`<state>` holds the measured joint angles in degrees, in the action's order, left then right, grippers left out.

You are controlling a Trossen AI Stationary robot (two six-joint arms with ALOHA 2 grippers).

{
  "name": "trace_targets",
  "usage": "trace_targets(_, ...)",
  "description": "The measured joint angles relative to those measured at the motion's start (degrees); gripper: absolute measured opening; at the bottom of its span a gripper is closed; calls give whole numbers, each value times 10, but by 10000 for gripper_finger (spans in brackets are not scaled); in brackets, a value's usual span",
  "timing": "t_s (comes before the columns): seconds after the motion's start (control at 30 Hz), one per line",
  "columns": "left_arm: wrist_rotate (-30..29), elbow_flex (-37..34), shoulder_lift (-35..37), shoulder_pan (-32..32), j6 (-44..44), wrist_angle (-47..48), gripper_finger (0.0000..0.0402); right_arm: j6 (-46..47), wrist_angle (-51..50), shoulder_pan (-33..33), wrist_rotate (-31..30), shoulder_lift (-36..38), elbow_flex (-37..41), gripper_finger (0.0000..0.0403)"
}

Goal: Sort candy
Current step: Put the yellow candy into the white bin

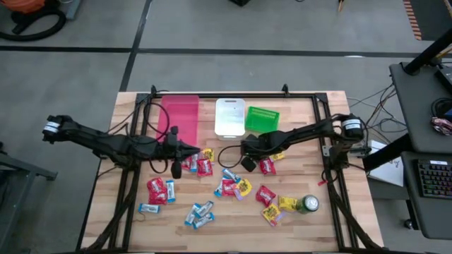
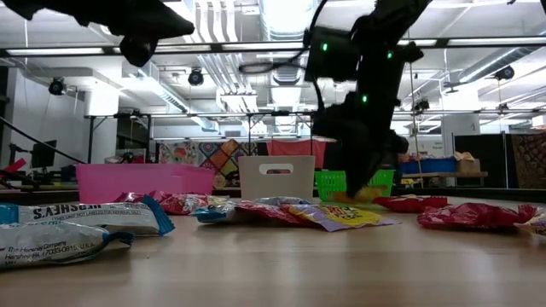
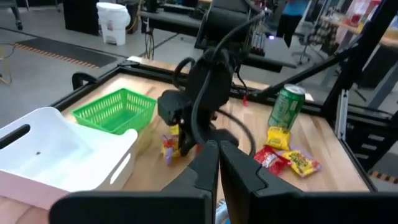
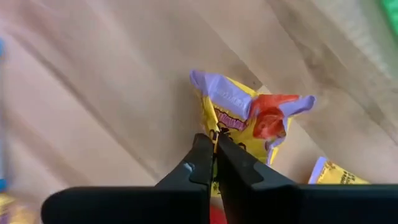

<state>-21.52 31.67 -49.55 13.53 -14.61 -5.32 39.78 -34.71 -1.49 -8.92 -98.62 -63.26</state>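
Observation:
Red, yellow and blue-and-silver candy packets (image 1: 226,185) lie scattered flat on the wooden table. My right gripper (image 1: 247,156) hangs over the table's middle, in front of the green bin (image 1: 262,118), shut on a yellow packet with purple ends (image 4: 249,118). That packet also shows below the gripper in the left wrist view (image 3: 169,144). My left gripper (image 3: 217,155) (image 1: 196,149) is shut and holds nothing. It is raised above the table, left of the right gripper, and points toward it. My right gripper pinches the yellow packet between its two fingers at one edge (image 4: 219,138), coming from above and pointing down. The packet extends below the fingertips (image 3: 169,144). Whether its lower end touches the table, I cannot tell.
A pink bin (image 1: 180,116), a white bin (image 1: 229,116) and the green bin stand in a row at the far edge. A green drink can (image 1: 307,204) stands near the right near corner. Another yellow packet (image 4: 339,174) lies beside the held one. A dark frame rims the table.

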Motion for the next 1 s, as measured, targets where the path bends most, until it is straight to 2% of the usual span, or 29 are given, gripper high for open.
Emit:
trace_targets(0.27, 0, 51, 6, 3, -18, 121, 0, -28, 26, 13, 0, 86, -1, 9)
trace_targets(0.5, 0, 62, 5, 4, -24, 149, 0, -111, 167, -4, 0, 123, -1, 9)
trace_targets(0.8, 1, 75, 10, 4, -41, 184, 0, -230, 324, -90, -1, 89, -1, 9)
trace_targets(1.0, 1, 80, 10, 4, -42, 199, 0, -259, 441, -151, -2, 35, -1, 9)
